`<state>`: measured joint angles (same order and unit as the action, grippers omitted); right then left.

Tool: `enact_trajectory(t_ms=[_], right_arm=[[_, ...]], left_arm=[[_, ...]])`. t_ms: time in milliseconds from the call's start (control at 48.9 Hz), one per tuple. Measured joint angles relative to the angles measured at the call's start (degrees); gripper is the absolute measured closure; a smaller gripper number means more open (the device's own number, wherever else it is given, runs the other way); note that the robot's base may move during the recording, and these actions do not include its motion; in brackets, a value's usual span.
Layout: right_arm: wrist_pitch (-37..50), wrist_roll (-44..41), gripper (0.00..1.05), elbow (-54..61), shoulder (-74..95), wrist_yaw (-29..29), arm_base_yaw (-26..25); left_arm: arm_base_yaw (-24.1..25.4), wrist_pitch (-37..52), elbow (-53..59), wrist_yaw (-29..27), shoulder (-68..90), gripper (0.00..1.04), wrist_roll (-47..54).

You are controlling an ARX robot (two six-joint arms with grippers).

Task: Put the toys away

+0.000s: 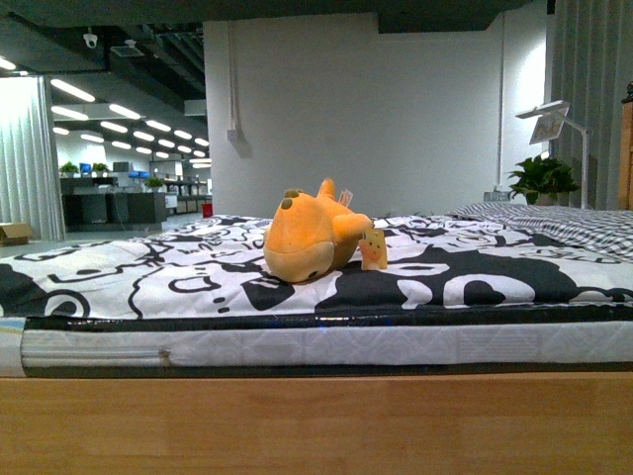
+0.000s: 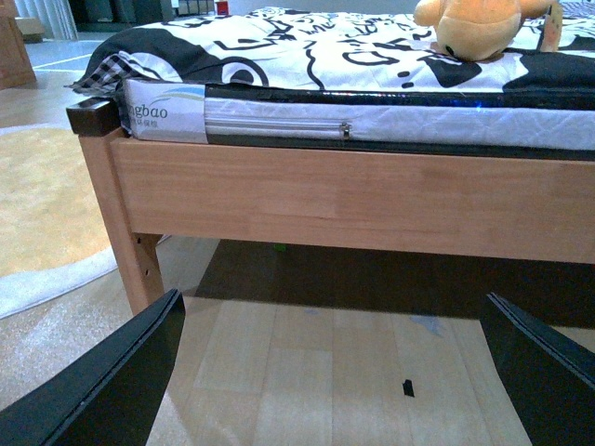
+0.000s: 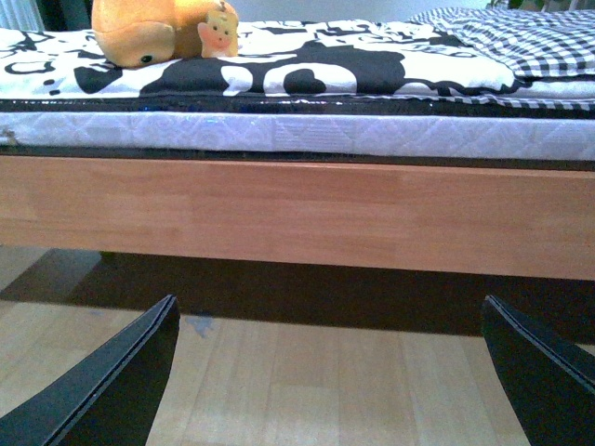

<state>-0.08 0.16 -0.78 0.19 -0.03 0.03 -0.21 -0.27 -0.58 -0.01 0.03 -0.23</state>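
Note:
An orange-yellow plush toy (image 1: 309, 240) lies on its side on the black-and-white patterned bedspread (image 1: 148, 272), near the middle of the bed. The same toy (image 2: 469, 26) shows in the left wrist view and again, as the toy (image 3: 149, 32), in the right wrist view. My left gripper (image 2: 335, 372) hangs open low in front of the bed, above the wooden floor, with nothing between its fingers. My right gripper (image 3: 330, 372) is likewise open and empty, below the bed rail. Neither arm shows in the front view.
A wooden bed frame (image 1: 316, 421) with a white mattress edge (image 1: 297, 346) stands between the grippers and the toy. A checked pillow (image 1: 564, 223) lies at the right. The bed leg (image 2: 125, 232) and a pale rug (image 2: 46, 204) are at the left.

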Motion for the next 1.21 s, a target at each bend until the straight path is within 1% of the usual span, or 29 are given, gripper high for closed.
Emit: enact_trajectory(t_ms=[1207], right_arm=[[0.00, 0.00, 0.06, 0.00, -0.02, -0.09, 0.00]], left_arm=[[0.02, 0.00, 0.00, -0.07, 0.00, 0.06, 0.00]])
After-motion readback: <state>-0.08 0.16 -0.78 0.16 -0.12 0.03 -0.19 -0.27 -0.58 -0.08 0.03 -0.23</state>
